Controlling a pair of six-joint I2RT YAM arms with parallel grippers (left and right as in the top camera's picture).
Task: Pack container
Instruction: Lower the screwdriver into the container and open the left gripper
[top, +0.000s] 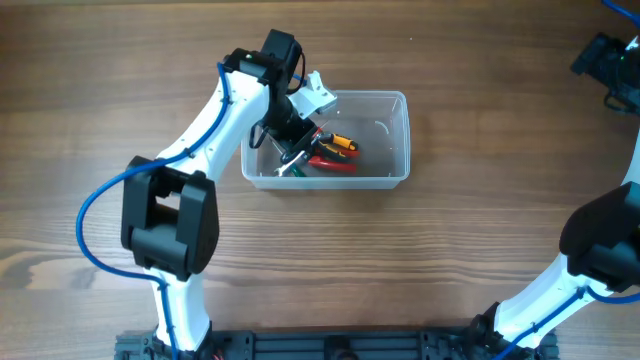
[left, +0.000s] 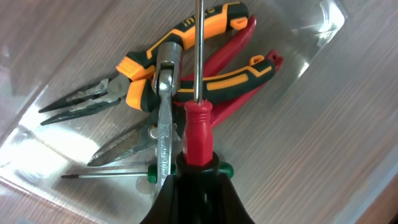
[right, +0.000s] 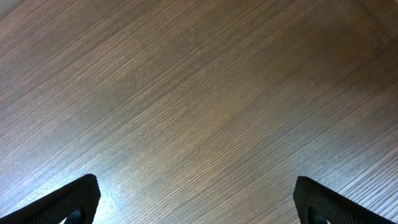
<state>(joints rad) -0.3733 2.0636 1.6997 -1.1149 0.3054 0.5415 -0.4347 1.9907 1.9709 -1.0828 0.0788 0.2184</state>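
Nearest the bottom edge of the overhead frame, a brown wood-grain table (top: 420, 260) is seen, its streaks running across the frame; nothing of the room beyond it is shown. In the right wrist view the same grain fills the picture, and the right gripper (right: 196, 193) is spread wide with nothing between its fingers. Further up, at the centre of the overhead frame, the container (top: 398, 150) is set flat on the wood. It is a clear rectangular tub with rounded corners and a thick rim, the grain visible through its floor and glare caught on its walls. The left gripper (left: 197, 169) is placed inside its left end and is closed on the butt of a red-handled screwdriver (left: 198, 134), whose shaft is pointed to the top of the left wrist frame. Beyond it, on the tub floor, orange-and-black pliers (left: 140, 93) are laid over red-handled pliers (left: 244, 37), with a thin green-capped screwdriver (left: 106, 176) beside them. A silvery metal tool (left: 165, 118) is seen just left of the red handle; it is a wrench.
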